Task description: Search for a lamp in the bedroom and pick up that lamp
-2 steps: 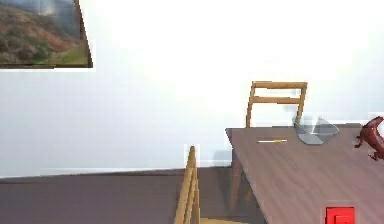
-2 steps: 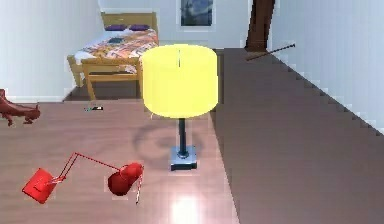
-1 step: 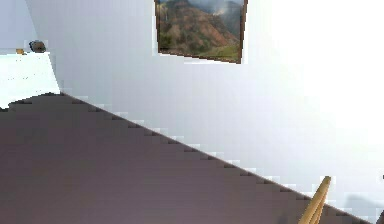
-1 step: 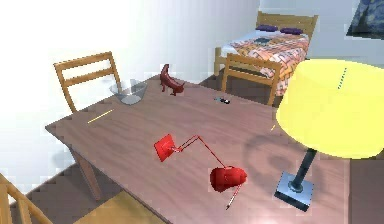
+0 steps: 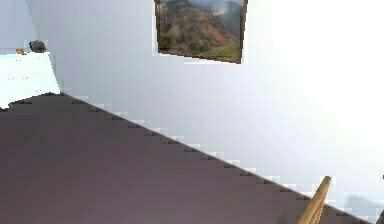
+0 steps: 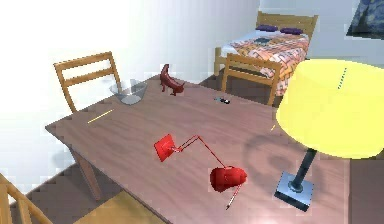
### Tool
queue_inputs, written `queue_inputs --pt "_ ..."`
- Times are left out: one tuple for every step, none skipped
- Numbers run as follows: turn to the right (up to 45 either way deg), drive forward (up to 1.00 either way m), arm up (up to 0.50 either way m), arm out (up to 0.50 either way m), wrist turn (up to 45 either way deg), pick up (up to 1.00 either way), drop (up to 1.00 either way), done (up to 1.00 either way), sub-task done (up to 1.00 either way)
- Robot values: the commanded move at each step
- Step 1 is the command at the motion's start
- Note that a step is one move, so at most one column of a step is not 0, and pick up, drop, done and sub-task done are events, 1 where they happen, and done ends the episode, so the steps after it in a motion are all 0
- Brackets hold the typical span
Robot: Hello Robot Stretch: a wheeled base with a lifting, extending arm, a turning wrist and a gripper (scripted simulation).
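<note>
Two lamps are standing on a wooden table (image 6: 110, 140) while open floor is lying ahead
In the forward view, dark floor (image 5: 120, 160) is stretching bare up to the white wall (image 5: 300, 110) running diagonally; a white dresser (image 5: 25, 75) is sitting at the upper left, a painting (image 5: 200, 28) is hanging top centre, and a chair edge (image 5: 318, 200) is poking in at the lower right. In the arm side view, a red desk lamp (image 6: 227, 179) is sitting at centre, a yellow-shaded lamp (image 6: 330, 100) is filling the right, chairs (image 6: 90, 75) are ringing the table's edges and a bed (image 6: 270, 45) is lying at the upper right; the gripper's state cannot be told
</note>
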Motion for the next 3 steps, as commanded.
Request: queue_inputs --pt "0.0 0.0 0.36 0.0 0.0 0.0 0.0 0.0 0.0" --pt "0.0 0.0 0.0 0.22 0.0 0.0 0.0 0.0 0.0" --pt "0.0 0.0 0.0 0.0 45.0 0.0 0.0 0.0 0.0"
